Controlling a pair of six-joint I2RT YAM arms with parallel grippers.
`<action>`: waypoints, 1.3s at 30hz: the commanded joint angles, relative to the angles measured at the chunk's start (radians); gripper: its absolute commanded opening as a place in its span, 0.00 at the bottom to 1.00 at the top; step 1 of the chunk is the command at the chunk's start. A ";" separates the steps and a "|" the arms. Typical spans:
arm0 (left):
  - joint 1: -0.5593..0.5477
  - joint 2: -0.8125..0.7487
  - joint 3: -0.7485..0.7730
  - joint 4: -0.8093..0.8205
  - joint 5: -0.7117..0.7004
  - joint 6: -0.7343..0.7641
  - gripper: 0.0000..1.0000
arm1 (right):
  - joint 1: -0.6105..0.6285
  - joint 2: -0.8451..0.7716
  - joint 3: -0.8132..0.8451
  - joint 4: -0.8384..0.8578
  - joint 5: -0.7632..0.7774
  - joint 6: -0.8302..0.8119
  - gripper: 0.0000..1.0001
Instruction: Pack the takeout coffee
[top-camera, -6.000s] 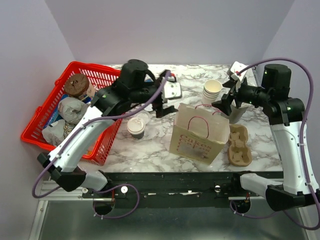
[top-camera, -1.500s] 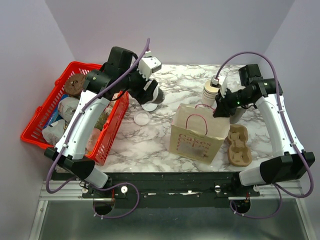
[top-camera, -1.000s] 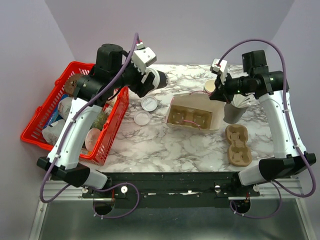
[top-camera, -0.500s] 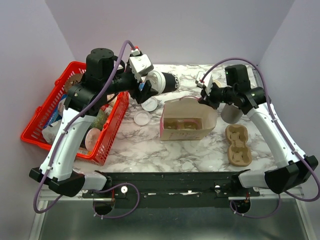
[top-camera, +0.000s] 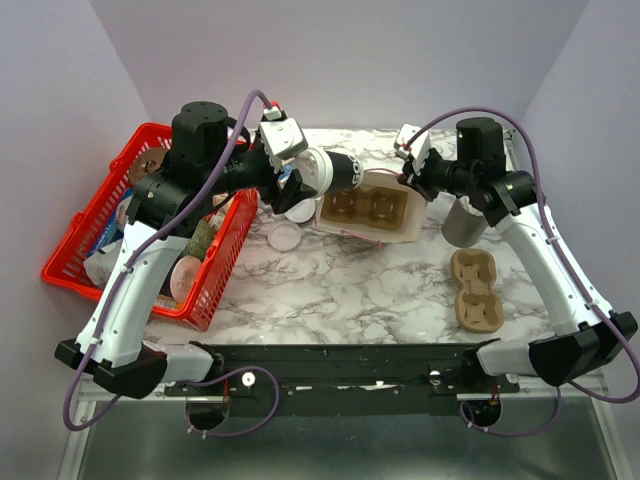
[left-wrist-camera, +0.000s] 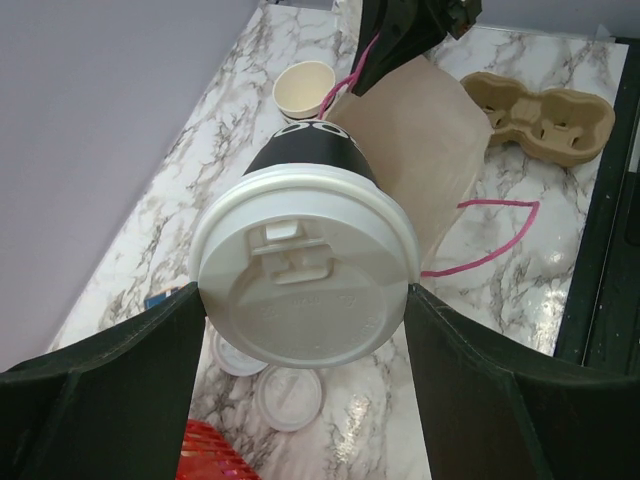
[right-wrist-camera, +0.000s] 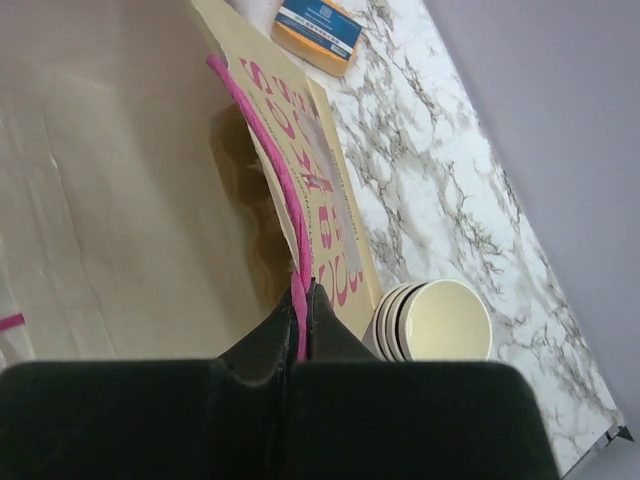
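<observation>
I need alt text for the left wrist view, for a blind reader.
The left gripper holds a small dark-banded paper cup with a round white plastic lid, lid toward the camera. Behind it, on the marble table, lie a brown paper bag with pink handles, a cardboard cup carrier and loose white lids.

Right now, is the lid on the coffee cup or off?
On. The round white lid covers the mouth of the takeout coffee, which is held in the left gripper.

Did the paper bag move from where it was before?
Yes. The bag has shifted back and left, away from the cardboard tray it stood beside.
</observation>
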 joint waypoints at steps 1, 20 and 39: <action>-0.056 -0.024 -0.024 -0.031 0.036 0.089 0.00 | 0.026 -0.003 -0.042 0.036 0.009 0.020 0.00; -0.263 0.039 -0.014 -0.250 -0.099 0.399 0.00 | 0.078 -0.032 -0.081 0.022 0.032 0.057 0.00; -0.349 0.221 -0.027 -0.226 -0.211 0.496 0.00 | 0.097 -0.104 -0.180 0.064 0.059 0.155 0.01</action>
